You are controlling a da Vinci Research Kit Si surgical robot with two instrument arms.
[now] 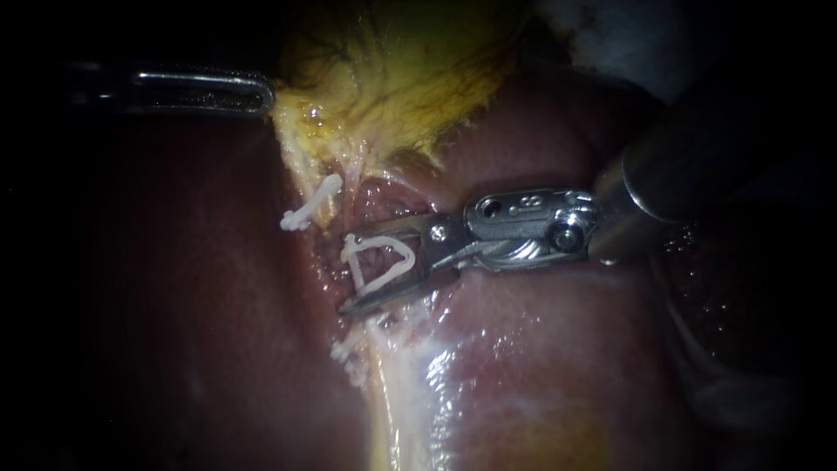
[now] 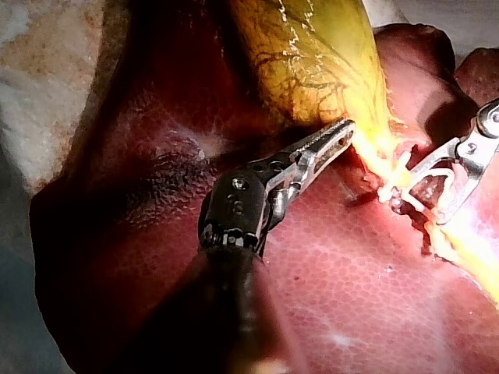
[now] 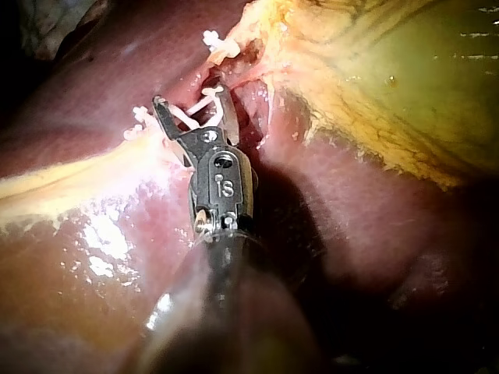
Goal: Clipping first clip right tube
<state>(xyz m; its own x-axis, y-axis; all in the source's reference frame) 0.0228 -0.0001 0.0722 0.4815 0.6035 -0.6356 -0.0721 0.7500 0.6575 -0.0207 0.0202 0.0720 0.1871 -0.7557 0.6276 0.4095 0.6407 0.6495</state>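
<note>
My right instrument (image 1: pixel 347 272) comes in from the right, its jaws spread wide with a white open clip (image 1: pixel 388 275) seated between them. The clip's arms straddle a pink strand of tissue (image 1: pixel 377 258) just below the gallbladder (image 1: pixel 401 78); I cannot tell whether it is the right tube. The right wrist view shows these same jaws (image 3: pixel 191 97) holding the clip. My left instrument (image 1: pixel 261 92) enters from the left, its jaws shut on the gallbladder's yellow edge, as the left wrist view (image 2: pixel 339 134) also shows.
Two white closed clips sit on the pale strand beside the jaws, one above (image 1: pixel 311 203) and one below (image 1: pixel 349 358). Dark red liver (image 1: pixel 174 288) surrounds the site, glistening at the lower right. White gauze (image 1: pixel 602 30) lies at the top right.
</note>
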